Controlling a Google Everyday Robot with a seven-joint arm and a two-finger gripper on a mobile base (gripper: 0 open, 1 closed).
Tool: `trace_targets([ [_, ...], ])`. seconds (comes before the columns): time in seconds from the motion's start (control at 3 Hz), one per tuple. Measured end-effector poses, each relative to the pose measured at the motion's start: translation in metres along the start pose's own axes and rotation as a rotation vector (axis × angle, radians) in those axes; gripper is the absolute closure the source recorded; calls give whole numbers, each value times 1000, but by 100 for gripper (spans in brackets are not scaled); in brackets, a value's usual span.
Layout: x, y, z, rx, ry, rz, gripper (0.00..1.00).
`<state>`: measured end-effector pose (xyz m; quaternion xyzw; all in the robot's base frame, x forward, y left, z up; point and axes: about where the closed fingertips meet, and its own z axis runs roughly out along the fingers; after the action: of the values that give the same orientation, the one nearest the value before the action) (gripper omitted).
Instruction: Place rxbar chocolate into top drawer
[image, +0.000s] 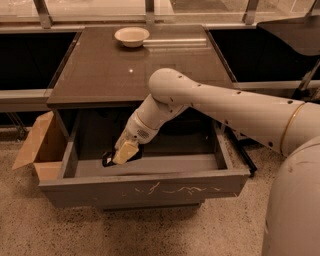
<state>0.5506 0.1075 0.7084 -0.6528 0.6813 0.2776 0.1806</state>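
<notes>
Gripper (122, 153) low inside the open top drawer (150, 190), opening to let go of the rxbar chocolate (108, 159) (small, dark-wrapped, jutting out to the left of the pale tip), bar down near the drawer's left front corner. Arm (225, 105) reaching in from the right, elbow bent over the cabinet top (110, 75), forearm slanting down-left.

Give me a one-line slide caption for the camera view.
The gripper reaches inside the open top drawer, a dark rxbar chocolate at its tip.
</notes>
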Motion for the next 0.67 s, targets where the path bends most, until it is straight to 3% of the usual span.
trace_targets([
  [0.33, 12, -1, -1, -2, -16, 6, 14],
  [0.67, 31, 4, -24, 37, -69, 24, 0],
])
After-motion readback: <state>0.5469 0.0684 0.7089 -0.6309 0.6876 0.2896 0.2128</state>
